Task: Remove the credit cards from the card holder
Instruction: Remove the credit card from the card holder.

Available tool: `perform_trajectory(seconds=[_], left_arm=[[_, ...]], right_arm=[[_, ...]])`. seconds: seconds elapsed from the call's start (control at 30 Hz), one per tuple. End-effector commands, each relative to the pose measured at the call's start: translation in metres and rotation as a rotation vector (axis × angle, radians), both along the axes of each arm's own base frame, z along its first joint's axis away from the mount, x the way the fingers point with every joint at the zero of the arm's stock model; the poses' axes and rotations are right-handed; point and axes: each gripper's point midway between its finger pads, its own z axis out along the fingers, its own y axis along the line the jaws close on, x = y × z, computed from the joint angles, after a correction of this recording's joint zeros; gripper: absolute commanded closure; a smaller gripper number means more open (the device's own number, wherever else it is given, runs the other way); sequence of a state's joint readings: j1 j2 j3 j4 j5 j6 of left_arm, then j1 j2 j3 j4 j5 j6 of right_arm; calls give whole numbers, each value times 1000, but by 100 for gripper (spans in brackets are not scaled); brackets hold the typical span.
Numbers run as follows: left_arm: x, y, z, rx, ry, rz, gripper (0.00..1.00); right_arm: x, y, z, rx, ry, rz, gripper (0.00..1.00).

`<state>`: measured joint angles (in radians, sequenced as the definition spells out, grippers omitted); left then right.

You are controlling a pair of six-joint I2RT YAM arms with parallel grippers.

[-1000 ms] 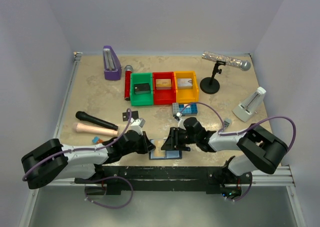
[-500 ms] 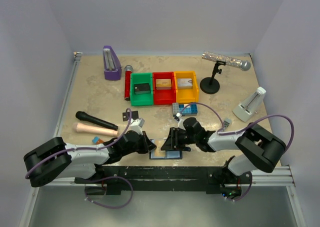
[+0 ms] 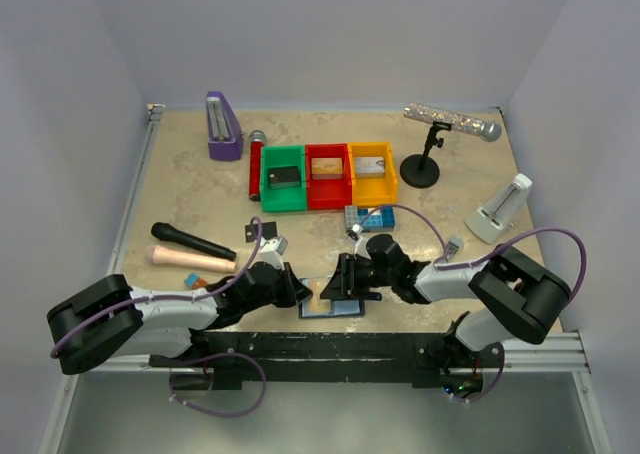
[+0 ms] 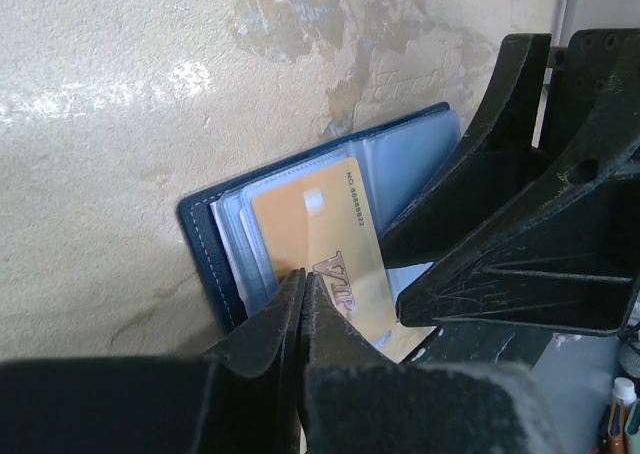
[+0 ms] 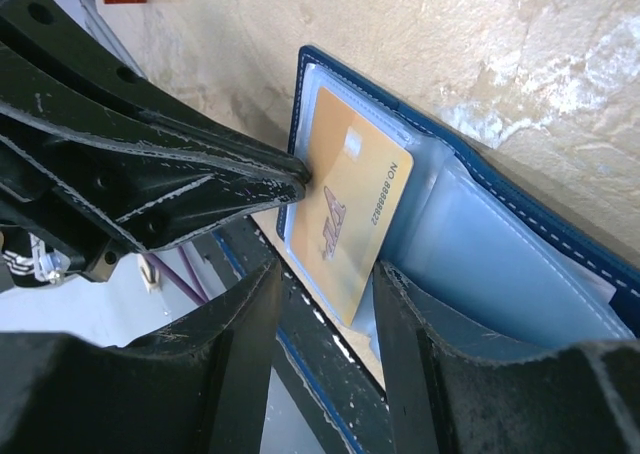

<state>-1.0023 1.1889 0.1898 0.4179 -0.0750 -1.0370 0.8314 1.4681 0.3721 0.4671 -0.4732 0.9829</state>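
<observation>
Got the card holder (image 4: 205, 244) lying open and flat at the near edge of the tabletop (image 3: 200, 184), about mid-width, right between the two arms. Seeing pale blue-grey pockets inside, navy border round them. Seeing one gold-tan card (image 4: 320, 224) sticking partly out of the pocket stack on the left arm's side, face up, near end clear of the pocket. Can't count any further cards in the pockets from these views.

Reading the left gripper (image 4: 303, 279) as fully closed, fingers pressed together, tips sitting at the near-left edge of the gold-tan card. Can't tell whether that edge is actually pinched between them or only touched.

Reading the right gripper (image 5: 325, 274) as roughly half open, fingers down at the holder, one either side of the card's near end in its own wrist view. Can't tell whether either finger touches the card.

Farther back, around mid-tabletop: spotting a green bin (image 3: 282, 200), red bin (image 3: 328, 196) and yellow bin (image 3: 373, 189) side by side, something flat in each (too small to name). Spotting a blue studded plate (image 3: 368, 217) just on the near side of them.
</observation>
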Motion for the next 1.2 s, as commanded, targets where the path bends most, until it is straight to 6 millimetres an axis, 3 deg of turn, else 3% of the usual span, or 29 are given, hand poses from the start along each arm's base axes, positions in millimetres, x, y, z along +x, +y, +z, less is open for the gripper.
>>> perform_trajectory(seconds=[0.0,0.57,0.7,0.93,1.17], left_arm=[[-11,21,-29,93,46,10,100],[-12,20,-28,77,42,1,100],[-10,20,-19,67,23,4,99],[-3,17,3,56,-28,0,86],[0,17,11,57,-48,3,85]], right_arm=[[4,17,24,130,-46,21,54],[5,26,39,218,-53,30,54],[5,25,35,200,-46,22,54],[6,24,29,177,-32,21,54],[5,25,26,174,-26,24,54]])
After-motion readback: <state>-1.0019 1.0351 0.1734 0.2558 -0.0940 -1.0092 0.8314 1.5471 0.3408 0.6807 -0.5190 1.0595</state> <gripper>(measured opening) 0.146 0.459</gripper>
